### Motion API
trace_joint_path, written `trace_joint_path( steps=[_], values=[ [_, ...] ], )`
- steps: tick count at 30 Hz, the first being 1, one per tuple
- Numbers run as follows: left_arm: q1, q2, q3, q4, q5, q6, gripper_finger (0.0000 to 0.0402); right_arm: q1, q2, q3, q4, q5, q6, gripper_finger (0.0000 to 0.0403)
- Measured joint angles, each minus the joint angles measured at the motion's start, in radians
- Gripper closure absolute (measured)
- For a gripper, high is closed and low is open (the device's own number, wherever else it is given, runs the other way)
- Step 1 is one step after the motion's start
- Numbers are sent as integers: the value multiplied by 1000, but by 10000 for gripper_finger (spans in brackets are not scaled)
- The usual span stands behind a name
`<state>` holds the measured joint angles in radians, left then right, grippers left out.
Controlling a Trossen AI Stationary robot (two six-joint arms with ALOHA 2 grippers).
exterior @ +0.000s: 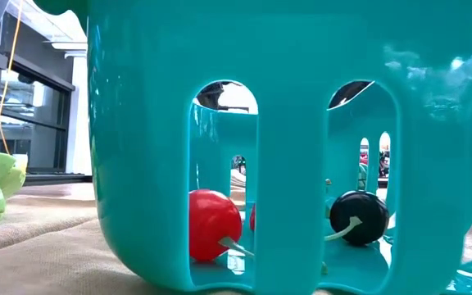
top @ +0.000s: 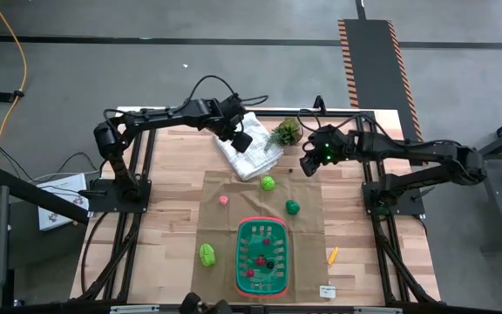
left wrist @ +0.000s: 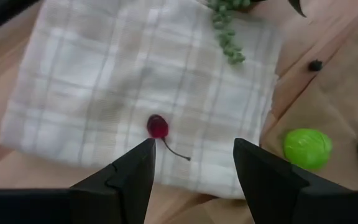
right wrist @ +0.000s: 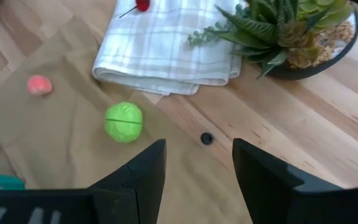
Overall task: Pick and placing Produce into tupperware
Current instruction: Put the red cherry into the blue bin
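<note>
The tupperware point(top: 262, 255), a green slotted basket with a red rim, sits on brown paper near the table's front. It holds small pieces of produce, among them a red ball point(exterior: 214, 223) and a black one point(exterior: 359, 217). A red cherry point(left wrist: 157, 126) lies on the folded white cloth point(top: 249, 150). My left gripper point(left wrist: 191, 165) hovers open just above it, empty. My right gripper point(right wrist: 197, 162) hangs open and empty above the table's bare wood and the paper's far edge, near a tiny black piece point(right wrist: 207, 138). A bright green ball point(top: 268, 183), a dark green piece point(top: 293, 207) and a pink piece point(top: 223, 200) rest on the paper.
A potted plant point(top: 286, 133) stands at the far edge beside the cloth, between the two arms. A light green piece point(top: 207, 254) lies left of the basket, an orange piece point(top: 332, 255) to its right on the wood, and a white tag point(top: 327, 291) near the front edge.
</note>
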<state>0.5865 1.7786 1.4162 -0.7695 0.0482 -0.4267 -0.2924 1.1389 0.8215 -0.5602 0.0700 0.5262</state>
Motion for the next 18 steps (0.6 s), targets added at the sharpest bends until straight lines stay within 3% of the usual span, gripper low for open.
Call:
trace_joint_path(
  steps=[9,18],
  values=[
    [3,98,66,-142,-18,-56,195,-68,0,0,0,-12,-82,226],
    [0,199,180,-160,-9,-188,195,-133,-1,0,-13,-132,-193,226]
  ],
)
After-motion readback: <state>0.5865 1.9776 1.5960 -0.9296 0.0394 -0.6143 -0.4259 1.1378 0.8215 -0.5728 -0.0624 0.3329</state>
